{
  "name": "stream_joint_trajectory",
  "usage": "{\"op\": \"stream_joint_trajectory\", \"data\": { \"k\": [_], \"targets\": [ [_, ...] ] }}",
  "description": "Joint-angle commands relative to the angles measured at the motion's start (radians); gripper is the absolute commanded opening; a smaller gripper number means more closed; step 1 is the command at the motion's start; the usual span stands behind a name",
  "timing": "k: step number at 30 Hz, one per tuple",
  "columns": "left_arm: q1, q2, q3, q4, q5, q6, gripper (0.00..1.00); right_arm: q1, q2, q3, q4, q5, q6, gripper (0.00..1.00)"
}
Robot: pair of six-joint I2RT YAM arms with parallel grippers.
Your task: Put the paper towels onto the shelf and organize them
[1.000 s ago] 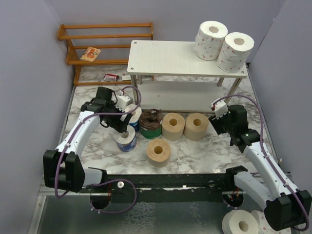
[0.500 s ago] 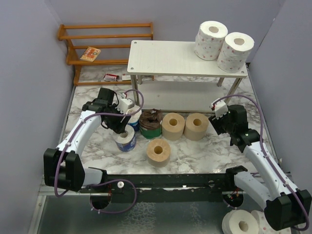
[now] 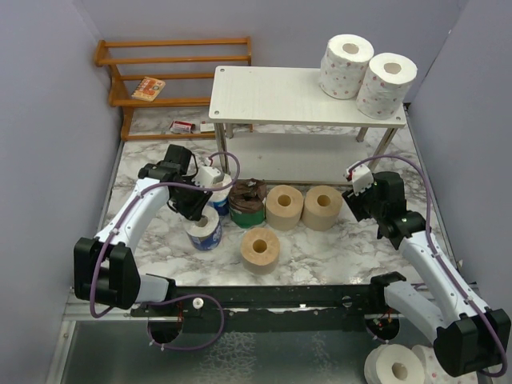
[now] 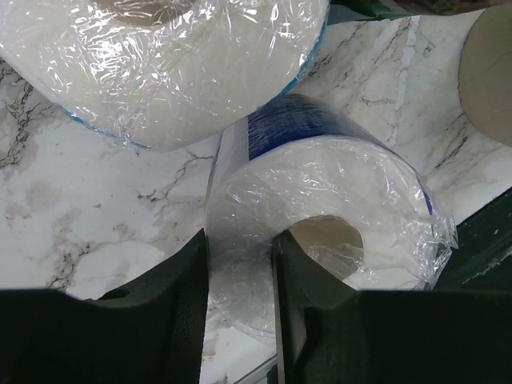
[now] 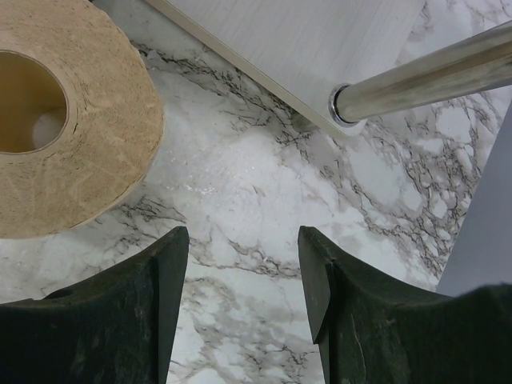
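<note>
Left hand point(image 4: 236, 312) narrowed from wide, now pinching the wall of a blue-wrapped roll point(image 4: 336, 176) on the tabletop point(image 5: 240, 184), second blue roll point(image 4: 160, 64) just behind it, right hand point(image 5: 244, 280) half spread and empty beside a tan roll point(image 5: 72, 144), two white rolls point(image 3: 346, 64) atop the shelf point(image 3: 280, 96)

Walls point(image 3: 48, 96): plain pale lavender, enclosing the left, rear and right sides. Tabletop point(image 3: 320, 248): white marble pattern with grey veining, evenly lit. Rack point(image 3: 172, 60): orange slatted wood, in the far left corner. A flat packet point(image 3: 149, 88) lies on its slats. A small red-and-white box point(image 3: 183, 126) lies on the tabletop just in front.
</note>
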Motion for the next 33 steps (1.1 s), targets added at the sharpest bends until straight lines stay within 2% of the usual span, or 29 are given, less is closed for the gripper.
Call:
{"op": "stream_joint_trajectory", "data": {
  "k": [1,7,11,14,18,27,33],
  "targets": [
    [-0.019,0.001,0.102,-0.087,0.034,-0.002,0.25,-0.003,0.003,0.002,0.034,0.019,0.016,0.57],
    [-0.032,-0.003,0.281,-0.191,0.024,-0.006,0.25,-0.003,0.015,0.002,0.033,0.019,0.017,0.57],
    [-0.034,0.026,0.470,-0.290,0.034,-0.032,0.25,-0.005,0.020,0.003,0.033,0.019,0.018,0.57],
    [-0.037,0.063,0.654,-0.340,-0.003,-0.089,0.26,-0.004,0.024,0.001,0.032,0.017,0.017,0.57],
    [-0.037,0.168,1.002,-0.417,-0.035,-0.180,0.26,-0.003,0.022,0.001,0.031,-0.003,0.009,0.57],
    [-0.037,0.272,1.376,-0.414,0.006,-0.200,0.23,-0.006,0.048,0.001,0.027,0.014,0.015,0.57],
    [-0.037,0.263,1.469,-0.331,0.031,-0.204,0.22,-0.013,0.078,0.001,0.026,0.014,0.015,0.57]
  ]
}}
